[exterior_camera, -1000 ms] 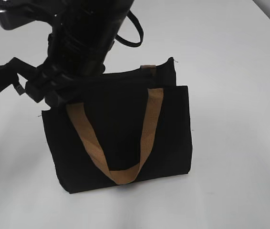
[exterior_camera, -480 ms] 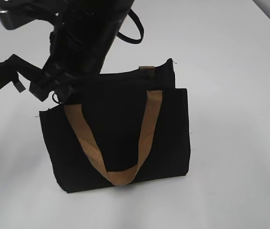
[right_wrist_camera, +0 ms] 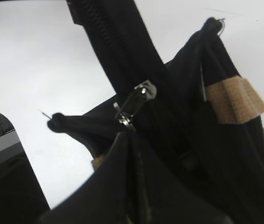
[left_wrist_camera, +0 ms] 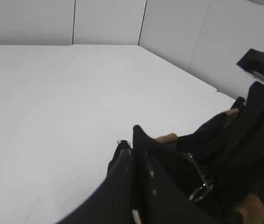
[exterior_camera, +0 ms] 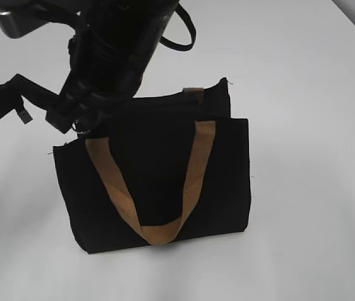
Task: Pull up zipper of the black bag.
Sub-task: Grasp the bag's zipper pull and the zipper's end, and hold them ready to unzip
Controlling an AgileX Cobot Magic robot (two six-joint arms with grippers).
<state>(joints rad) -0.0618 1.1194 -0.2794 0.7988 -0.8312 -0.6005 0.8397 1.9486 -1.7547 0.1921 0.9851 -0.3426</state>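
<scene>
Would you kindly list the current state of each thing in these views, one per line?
Bag: upright on the table, zipper strip pinched at its end.
Zipper: pull tab at the right gripper's fingertips, apparently pinched.
Front handle: hanging down over the front panel.
Left gripper: shut on the end of the bag's zipper strip.
Right gripper: shut at the pull tab.

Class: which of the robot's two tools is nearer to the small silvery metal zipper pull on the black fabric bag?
Right. The right tool is closed at the silvery zipper pull, its tips meeting it. The left tool is shut on the end of the black fabric bag's zipper strip, beside the pull.
</scene>
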